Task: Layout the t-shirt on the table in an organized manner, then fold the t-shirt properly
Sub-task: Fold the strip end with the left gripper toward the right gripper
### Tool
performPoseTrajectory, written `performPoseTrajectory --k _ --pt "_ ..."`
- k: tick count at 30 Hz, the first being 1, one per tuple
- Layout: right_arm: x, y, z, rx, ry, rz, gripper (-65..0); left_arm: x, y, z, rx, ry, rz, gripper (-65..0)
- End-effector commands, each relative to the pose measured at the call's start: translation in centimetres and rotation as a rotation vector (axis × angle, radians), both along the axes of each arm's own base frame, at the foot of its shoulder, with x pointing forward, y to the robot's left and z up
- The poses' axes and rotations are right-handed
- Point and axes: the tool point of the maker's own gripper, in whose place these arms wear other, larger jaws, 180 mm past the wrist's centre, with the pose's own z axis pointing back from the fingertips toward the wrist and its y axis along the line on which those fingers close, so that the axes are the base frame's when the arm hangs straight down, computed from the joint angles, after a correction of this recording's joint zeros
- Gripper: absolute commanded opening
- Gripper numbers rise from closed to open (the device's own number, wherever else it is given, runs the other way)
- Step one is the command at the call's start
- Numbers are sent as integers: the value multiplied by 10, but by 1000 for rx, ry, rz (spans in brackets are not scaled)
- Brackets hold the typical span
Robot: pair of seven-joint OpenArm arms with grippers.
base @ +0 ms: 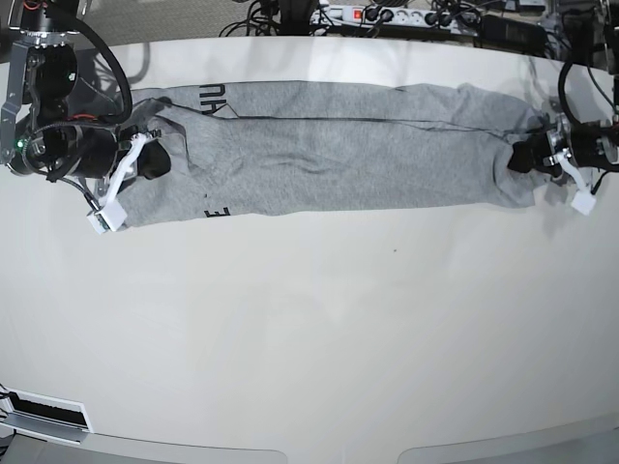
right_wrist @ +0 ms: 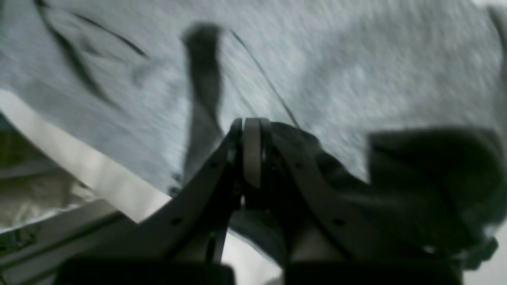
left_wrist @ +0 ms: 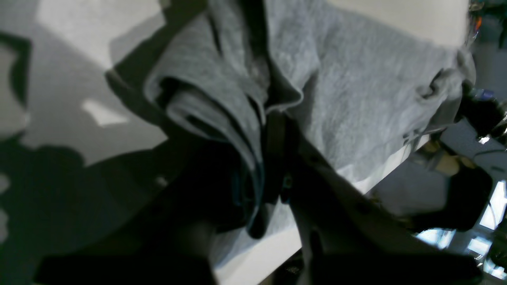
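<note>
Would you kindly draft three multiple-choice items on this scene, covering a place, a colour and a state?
1. Where does the t-shirt lie on the table?
A. along the far edge
B. in the middle
C. at the near edge

2. What colour is the t-shirt?
A. grey
B. red
C. navy

3. How is the t-shirt arranged?
A. crumpled in a ball
B. stretched into a long band between the grippers
C. hanging off the table

Answers:
1 A, the base view shows it near the cables at the far side.
2 A, all views show grey cloth.
3 B, the right gripper and left gripper sit at its ends.
</note>
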Motion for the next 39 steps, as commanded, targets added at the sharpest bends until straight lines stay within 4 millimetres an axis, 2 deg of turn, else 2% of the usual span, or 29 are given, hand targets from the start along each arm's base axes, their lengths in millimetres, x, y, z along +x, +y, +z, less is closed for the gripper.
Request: performPoseTrajectory --k 1,4,10,13,19,23,25,29,36,39 --pt "11 -2 13 8 -50 2 -650 15 19 21 38 -62 1 -650" --pt "17 0 23 -1 -90 14 -650 20 35 34 82 -86 -4 -650" --pt "29 10 62 -22 -219 60 -650 24 58 49 138 -108 7 -650" --pt "30 12 74 -52 -251 87 -650 23 71 57 171 -109 7 -650" --pt "28 12 74 -62 -249 93 -650 25 95 76 241 -120 -3 -650" --pt "28 12 75 -61 -250 93 -650 31 102 92 282 -147 -33 -650" --pt "28 12 75 -61 -250 93 -650 32 99 99 275 -155 -52 -650" --pt "28 12 75 -61 -251 92 -650 30 66 116 127 -156 -127 -650" --pt "29 21 75 -31 -257 84 -650 18 36 115 140 -150 -271 -650" --pt "29 30 75 -4 -258 77 -650 11 16 116 141 -166 -349 -650"
